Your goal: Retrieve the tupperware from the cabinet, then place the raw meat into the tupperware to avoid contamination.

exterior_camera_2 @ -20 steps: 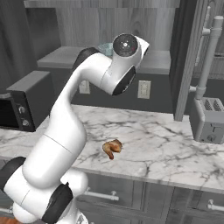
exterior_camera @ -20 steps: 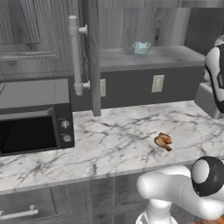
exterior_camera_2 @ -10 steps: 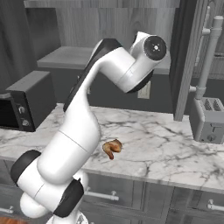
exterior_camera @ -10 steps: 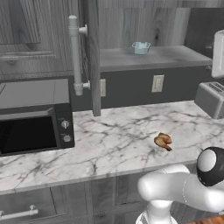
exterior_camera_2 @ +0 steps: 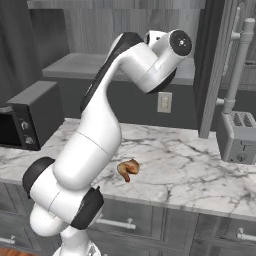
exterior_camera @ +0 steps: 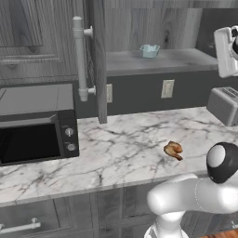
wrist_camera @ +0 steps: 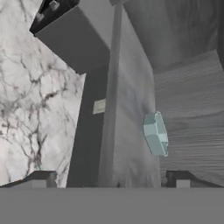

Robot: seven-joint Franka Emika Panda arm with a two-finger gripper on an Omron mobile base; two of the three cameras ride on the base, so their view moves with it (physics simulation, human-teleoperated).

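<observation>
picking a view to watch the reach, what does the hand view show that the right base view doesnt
Hand view alone: the tupperware on the cabinet shelf, between the open tool's fingertips. Right base view alone: the raw meat on the counter, and the toaster. Both share the marble counter, the microwave and the wall outlet.

Worktop (exterior_camera: 121, 148) glossy veined marble; cabinet (exterior_camera: 98, 60) matt grey wood-grain; tupperware (exterior_camera: 149, 50) translucent teal plastic; toaster (exterior_camera_2: 239, 137) brushed grey metal.

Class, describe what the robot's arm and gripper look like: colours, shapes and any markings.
The arm has glossy white, rounded, tube-like links with dark grey joints and round grey end caps. The gripper has two small, dark, blocky finger tips. No cables are visible, but the wrist's round end cap has a small logo mark.
</observation>
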